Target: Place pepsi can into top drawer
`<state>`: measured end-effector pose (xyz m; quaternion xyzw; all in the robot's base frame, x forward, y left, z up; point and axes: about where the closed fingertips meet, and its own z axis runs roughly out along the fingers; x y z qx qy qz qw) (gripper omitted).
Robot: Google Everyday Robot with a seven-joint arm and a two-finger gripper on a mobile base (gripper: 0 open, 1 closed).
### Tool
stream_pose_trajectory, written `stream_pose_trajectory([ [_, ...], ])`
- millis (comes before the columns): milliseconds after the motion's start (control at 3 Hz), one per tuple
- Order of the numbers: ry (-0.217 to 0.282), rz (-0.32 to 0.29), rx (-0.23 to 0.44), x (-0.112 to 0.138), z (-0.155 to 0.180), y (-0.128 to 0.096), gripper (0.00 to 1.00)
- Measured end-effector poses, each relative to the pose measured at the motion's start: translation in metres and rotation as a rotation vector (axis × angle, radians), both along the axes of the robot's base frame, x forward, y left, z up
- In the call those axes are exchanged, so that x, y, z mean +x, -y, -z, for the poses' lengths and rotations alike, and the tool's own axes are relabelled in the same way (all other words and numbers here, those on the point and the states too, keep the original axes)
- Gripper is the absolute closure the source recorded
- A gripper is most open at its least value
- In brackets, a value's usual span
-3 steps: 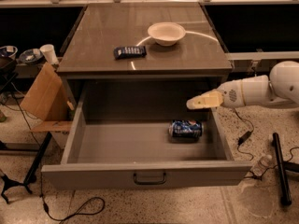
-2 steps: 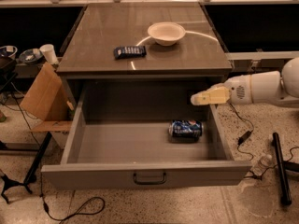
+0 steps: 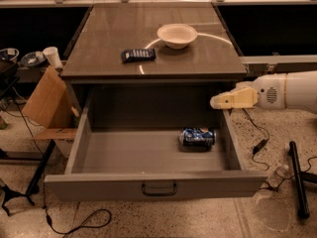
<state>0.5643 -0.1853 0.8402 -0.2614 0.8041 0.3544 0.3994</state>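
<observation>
The pepsi can (image 3: 197, 137), blue with silver ends, lies on its side on the floor of the open top drawer (image 3: 153, 184), towards its right side. The drawer is pulled far out; its grey front panel carries a small dark handle (image 3: 159, 189). My gripper (image 3: 216, 102) comes in from the right on a white arm (image 3: 287, 90). It hovers above the drawer's right wall, up and to the right of the can, and holds nothing.
On the cabinet top (image 3: 106, 48) stand a white bowl (image 3: 177, 34) and a flat dark blue snack packet (image 3: 138, 55). A cardboard box (image 3: 47, 100) leans at the left. Cables, a black rod (image 3: 297, 176) and a plastic bottle (image 3: 277, 175) lie on the floor at right.
My gripper has drawn back up and to the right, away from the can, out over the drawer's right wall. The can has stayed where it lies in the drawer.
</observation>
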Motion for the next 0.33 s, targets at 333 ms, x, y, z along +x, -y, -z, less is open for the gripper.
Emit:
stream_pose_trajectory([
  [333,0.000,0.000,0.000,0.0000,0.0000,0.0000,0.00],
])
